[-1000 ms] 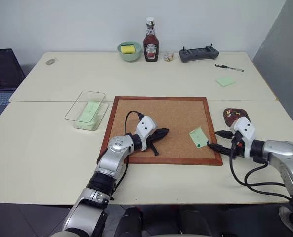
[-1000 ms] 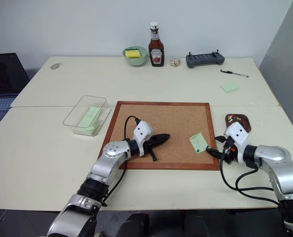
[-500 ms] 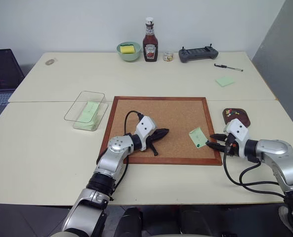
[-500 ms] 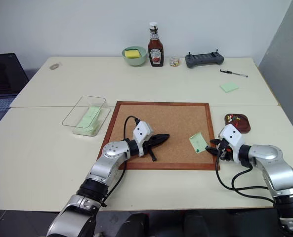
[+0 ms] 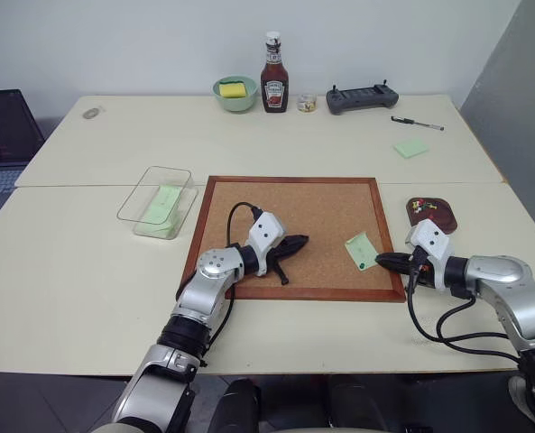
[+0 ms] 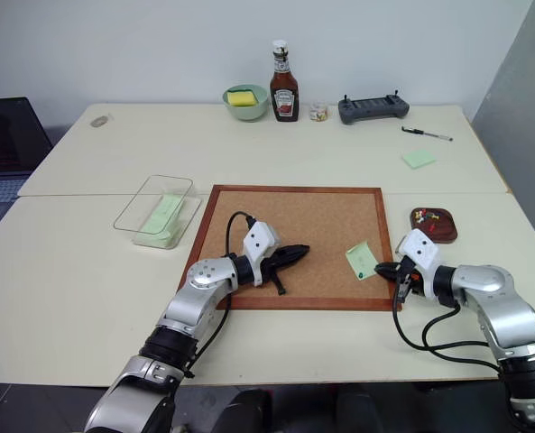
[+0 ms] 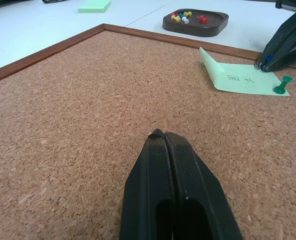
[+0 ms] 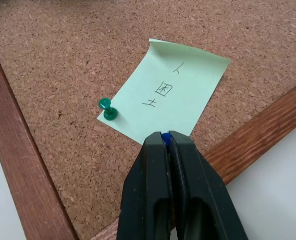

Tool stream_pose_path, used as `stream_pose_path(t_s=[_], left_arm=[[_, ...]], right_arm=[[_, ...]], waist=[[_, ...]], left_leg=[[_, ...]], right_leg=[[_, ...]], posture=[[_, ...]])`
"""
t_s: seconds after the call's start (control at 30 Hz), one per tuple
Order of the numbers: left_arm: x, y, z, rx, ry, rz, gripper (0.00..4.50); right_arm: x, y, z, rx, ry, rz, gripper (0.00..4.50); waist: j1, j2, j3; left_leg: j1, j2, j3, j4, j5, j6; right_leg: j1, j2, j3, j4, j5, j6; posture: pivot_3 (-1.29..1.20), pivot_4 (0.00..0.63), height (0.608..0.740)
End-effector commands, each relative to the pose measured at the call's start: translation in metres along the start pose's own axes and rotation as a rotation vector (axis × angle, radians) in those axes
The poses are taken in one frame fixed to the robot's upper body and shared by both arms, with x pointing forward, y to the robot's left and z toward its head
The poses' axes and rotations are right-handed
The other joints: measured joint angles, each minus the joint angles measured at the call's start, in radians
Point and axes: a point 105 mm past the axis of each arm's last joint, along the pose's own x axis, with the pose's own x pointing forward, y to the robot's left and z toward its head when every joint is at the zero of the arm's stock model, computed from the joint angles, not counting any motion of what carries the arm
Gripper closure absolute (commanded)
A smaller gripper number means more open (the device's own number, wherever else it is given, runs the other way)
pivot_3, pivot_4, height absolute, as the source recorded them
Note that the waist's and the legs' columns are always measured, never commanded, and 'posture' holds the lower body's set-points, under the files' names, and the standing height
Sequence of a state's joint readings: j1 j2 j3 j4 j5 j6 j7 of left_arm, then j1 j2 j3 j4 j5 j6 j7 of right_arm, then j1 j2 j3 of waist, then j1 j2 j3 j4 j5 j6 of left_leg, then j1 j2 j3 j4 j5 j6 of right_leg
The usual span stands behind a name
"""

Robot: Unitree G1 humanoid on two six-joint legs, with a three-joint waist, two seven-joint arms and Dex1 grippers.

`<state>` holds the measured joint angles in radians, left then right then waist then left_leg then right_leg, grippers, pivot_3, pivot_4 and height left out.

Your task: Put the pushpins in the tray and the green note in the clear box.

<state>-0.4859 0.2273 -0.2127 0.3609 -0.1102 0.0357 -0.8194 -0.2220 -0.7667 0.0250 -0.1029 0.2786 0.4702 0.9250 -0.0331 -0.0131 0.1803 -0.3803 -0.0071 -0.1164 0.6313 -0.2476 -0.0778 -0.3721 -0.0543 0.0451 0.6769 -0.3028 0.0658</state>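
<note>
Right gripper (image 8: 165,142) clamped on blue pushpin (image 8: 164,136) at near corner of green note (image 8: 167,92), which lies on cork board (image 5: 312,216) by its right frame, long axis running away from the fingers; green pushpin (image 8: 107,109) pins adjacent corner; left gripper (image 7: 162,137) closed, empty, farther off.

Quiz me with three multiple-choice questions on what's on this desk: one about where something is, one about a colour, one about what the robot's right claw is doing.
1. Where does the green note lie?
A. on the corkboard
B. in the tray
C. beside the ketchup

2. What colour is the pin standing free in the note's corner?
A. red
B. green
C. yellow

3. How is the right gripper?
A. wide open
B. shut on a blue pushpin
C. holding a pen

Answers: 1 A, it lies flat on cork inside the wooden frame. 2 B, its head is green. 3 B, a blue head shows between the closed fingertips at the note's edge.
</note>
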Motion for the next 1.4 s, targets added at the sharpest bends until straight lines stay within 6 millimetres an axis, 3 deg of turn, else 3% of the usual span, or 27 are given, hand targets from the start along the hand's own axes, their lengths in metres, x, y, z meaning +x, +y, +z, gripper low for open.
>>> stream_pose_path(t_s=[0.03, 0.43, 0.87, 1.3, 1.33, 1.4], left_arm=[[-0.005, -0.008, -0.027, -0.026, 0.095, -0.02, 4.5], [-0.006, -0.008, -0.031, -0.012, 0.113, -0.025, 4.5], [-0.006, -0.009, -0.031, -0.011, 0.116, -0.028, 4.5], [-0.009, -0.011, -0.034, -0.01, 0.123, -0.022, 4.5], [-0.009, -0.011, -0.034, -0.011, 0.122, -0.022, 4.5], [-0.009, -0.012, -0.034, -0.011, 0.122, -0.022, 4.5]], right_arm=[[-0.014, -0.005, 0.031, -0.033, -0.113, -0.024, 4.46], [-0.019, -0.011, 0.038, 0.012, -0.162, -0.069, 4.46], [-0.042, -0.11, 0.01, -0.103, 0.044, -0.576, 4.46], [-0.038, -0.13, 0.006, -0.189, 0.119, -0.649, 4.46], [-0.037, -0.13, 0.006, -0.189, 0.119, -0.647, 4.01], [-0.037, -0.13, 0.006, -0.188, 0.118, -0.645, 3.62]], waist=[[0.0, 0.0, 0.0], [0.0, 0.0, 0.0], [-0.004, 0.001, -0.001], [-0.008, 0.002, -0.001], [-0.008, 0.002, -0.001], [-0.01, 0.002, -0.001]], left_leg=[[0.0, 0.0, 0.0, 0.0, 0.0, 0.0], [0.0, 0.0, 0.0, 0.0, 0.0, 0.0], [0.001, 0.0, 0.001, -0.001, 0.0, 0.0], [0.001, 0.0, 0.002, -0.001, 0.0, 0.0], [0.001, 0.0, 0.002, -0.001, 0.0, 0.0], [0.001, 0.0, 0.002, -0.001, 0.0, 0.0]], right_leg=[[0.0, 0.0, 0.0, 0.0, 0.0, 0.0], [0.0, 0.0, 0.0, 0.0, 0.0, 0.0], [0.0, 0.0, 0.001, 0.0, 0.0, 0.0], [0.0, 0.0, 0.001, 0.001, 0.0, 0.0], [0.0, 0.0, 0.001, 0.001, 0.0, 0.0], [0.0, 0.0, 0.001, 0.001, 0.0, 0.0]], posture=[[0.0, 0.15, 0.74], [0.0, 0.15, 0.74], [0.0, 0.15, 0.74], [0.0, 0.15, 0.74], [0.0, 0.15, 0.74], [0.0, 0.15, 0.74]])
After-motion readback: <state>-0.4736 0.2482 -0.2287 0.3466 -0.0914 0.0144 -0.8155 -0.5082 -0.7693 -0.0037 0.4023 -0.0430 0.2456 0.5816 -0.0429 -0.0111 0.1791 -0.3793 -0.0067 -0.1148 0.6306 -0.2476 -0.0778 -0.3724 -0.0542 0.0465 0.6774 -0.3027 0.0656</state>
